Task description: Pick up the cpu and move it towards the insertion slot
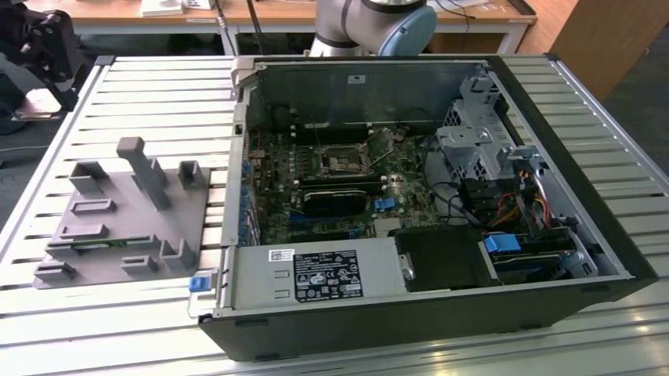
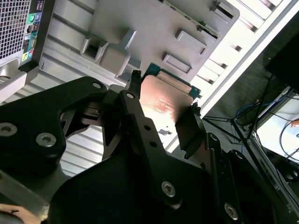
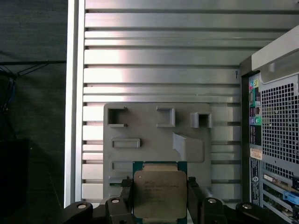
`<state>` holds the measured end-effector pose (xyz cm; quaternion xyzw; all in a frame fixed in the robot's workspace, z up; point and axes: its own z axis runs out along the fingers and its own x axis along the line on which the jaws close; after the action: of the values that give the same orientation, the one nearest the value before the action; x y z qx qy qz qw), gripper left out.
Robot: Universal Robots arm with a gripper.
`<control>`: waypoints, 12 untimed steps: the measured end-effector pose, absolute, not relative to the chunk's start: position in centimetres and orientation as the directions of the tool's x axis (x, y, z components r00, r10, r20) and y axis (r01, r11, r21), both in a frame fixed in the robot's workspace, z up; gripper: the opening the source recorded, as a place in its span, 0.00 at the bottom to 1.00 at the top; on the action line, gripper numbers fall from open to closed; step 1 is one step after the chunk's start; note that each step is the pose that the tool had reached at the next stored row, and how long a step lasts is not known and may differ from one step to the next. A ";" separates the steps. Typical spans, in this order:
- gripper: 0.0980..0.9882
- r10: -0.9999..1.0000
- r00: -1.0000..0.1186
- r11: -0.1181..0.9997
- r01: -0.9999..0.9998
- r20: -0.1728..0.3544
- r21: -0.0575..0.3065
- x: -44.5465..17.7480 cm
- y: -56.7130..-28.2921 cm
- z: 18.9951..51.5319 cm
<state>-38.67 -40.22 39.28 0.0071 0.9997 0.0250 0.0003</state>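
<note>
The gripper (image 3: 160, 185) pinches the cpu (image 3: 160, 199) by two opposite edges, its silvery top showing, over the grey parts holder (image 3: 154, 135). The insertion slot (image 1: 343, 160) lies well apart, inside the open computer case (image 1: 418, 321) on the exterior view's right.

On the slatted table (image 1: 157, 86) the holder tray (image 1: 121, 218) lies to the exterior view's left of the open computer case (image 1: 418, 321), the insertion slot (image 1: 341, 160) sits inside it, and the cpu (image 3: 160, 198) hangs over the tray, pinched in the gripper (image 3: 160, 187).
</note>
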 end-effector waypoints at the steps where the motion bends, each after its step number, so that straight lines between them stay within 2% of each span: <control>1: 0.50 0.014 -1.000 0.999 0.014 0.000 0.050 -38.6 -40.2 39.3; 12: 0.50 0.014 -1.000 0.999 0.014 0.000 0.050 -37.7 -40.2 39.3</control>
<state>-37.65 -40.21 39.29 0.0071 0.9997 0.0250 0.0003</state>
